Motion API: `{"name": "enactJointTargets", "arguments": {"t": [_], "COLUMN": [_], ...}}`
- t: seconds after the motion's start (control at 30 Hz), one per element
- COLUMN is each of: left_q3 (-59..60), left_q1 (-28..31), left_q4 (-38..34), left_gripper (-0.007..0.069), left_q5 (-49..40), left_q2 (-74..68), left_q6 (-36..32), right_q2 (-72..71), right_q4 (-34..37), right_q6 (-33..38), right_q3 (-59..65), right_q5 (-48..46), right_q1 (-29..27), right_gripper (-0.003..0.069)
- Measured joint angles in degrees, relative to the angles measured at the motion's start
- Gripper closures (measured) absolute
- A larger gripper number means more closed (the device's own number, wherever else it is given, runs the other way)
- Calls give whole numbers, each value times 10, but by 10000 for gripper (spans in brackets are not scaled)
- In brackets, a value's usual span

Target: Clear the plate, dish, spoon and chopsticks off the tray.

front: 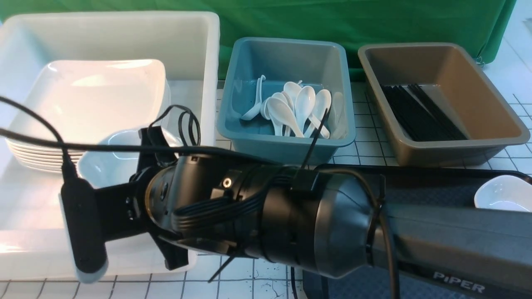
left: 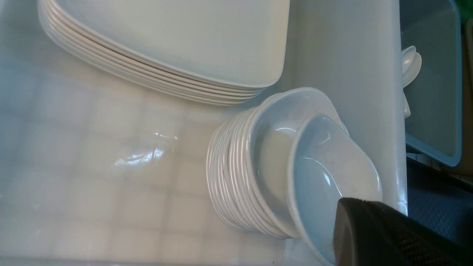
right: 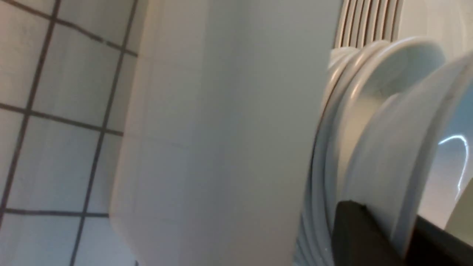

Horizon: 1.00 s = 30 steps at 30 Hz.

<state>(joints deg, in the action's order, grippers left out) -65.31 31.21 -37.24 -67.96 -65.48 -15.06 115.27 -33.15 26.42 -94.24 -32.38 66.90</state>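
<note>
My right arm reaches across the front view to the white tub (front: 124, 25). There my right gripper (front: 150, 139) (right: 388, 221) is shut on the rim of a small white dish (front: 109, 164) (right: 406, 147), one finger on each side. That dish (left: 332, 173) leans tilted on a stack of like dishes (left: 229, 173). My left gripper (left: 351, 216) is shut, its tip in front of this dish's edge. A stack of large plates (front: 95, 99) (left: 173, 40) stands beside them. The black tray (front: 432, 176) holds another small dish (front: 505, 193); the arm hides most of it.
A teal tub (front: 286, 54) with several white spoons (front: 297, 108) stands behind the tray. To its right a brown tub (front: 440, 58) holds black chopsticks (front: 419, 110). A black wrist camera (front: 83, 228) and its cables (front: 25, 143) hang over the white tub's front.
</note>
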Motion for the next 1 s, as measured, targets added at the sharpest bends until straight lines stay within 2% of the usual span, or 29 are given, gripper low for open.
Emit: {"name": "enactJointTargets", "arguments": {"t": [0.1, 0.13, 0.2, 0.27, 0.3, 0.33, 0.47, 0.53, 0.67, 0.73, 0.8, 0.83, 0.87, 0.9, 0.97, 1.0], "left_q3": [0, 0, 0, 0, 0, 0, 0, 0, 0, 0, 0, 0, 0, 0, 0, 0], "left_q1": [0, 0, 0, 0, 0, 0, 0, 0, 0, 0, 0, 0, 0, 0, 0, 0], "left_q4": [0, 0, 0, 0, 0, 0, 0, 0, 0, 0, 0, 0, 0, 0, -1, -1], "left_gripper": [619, 619, 619, 619, 619, 619, 619, 619, 619, 619, 619, 619, 619, 619, 619, 619], "left_q5": [0, 0, 0, 0, 0, 0, 0, 0, 0, 0, 0, 0, 0, 0, 1, 2], "left_q2": [0, 0, 0, 0, 0, 0, 0, 0, 0, 0, 0, 0, 0, 0, 0, 0], "left_q6": [0, 0, 0, 0, 0, 0, 0, 0, 0, 0, 0, -1, -3, -8, -11, -11], "right_q2": [0, 0, 0, -1, -1, -5, -26, -48, -112, -145, -180, -196, -204, -247, -295, -306], "right_q4": [-1, -1, -1, -2, -2, -2, 0, 1, 0, -3, -3, -2, -1, 8, 15, 16], "right_q6": [-28, -38, -44, -66, -71, -95, -130, -144, -155, -155, -158, -163, -165, -181, -205, -207], "right_q3": [0, 0, 0, -1, -1, -7, -31, -50, -78, -86, -90, -88, -87, -70, -33, -28], "right_q5": [13, 19, 22, 23, 23, 14, -29, -60, -151, -216, -299, -322, -326, -347, -356, -356], "right_q1": [-1, -1, -1, -1, -1, 0, 5, 8, 8, 6, -4, -13, -18, -49, -105, -111], "right_gripper": [465, 400, 346, 237, 237, 205, 204, 218, 304, 405, 546, 585, 592, 631, 647, 648]}}
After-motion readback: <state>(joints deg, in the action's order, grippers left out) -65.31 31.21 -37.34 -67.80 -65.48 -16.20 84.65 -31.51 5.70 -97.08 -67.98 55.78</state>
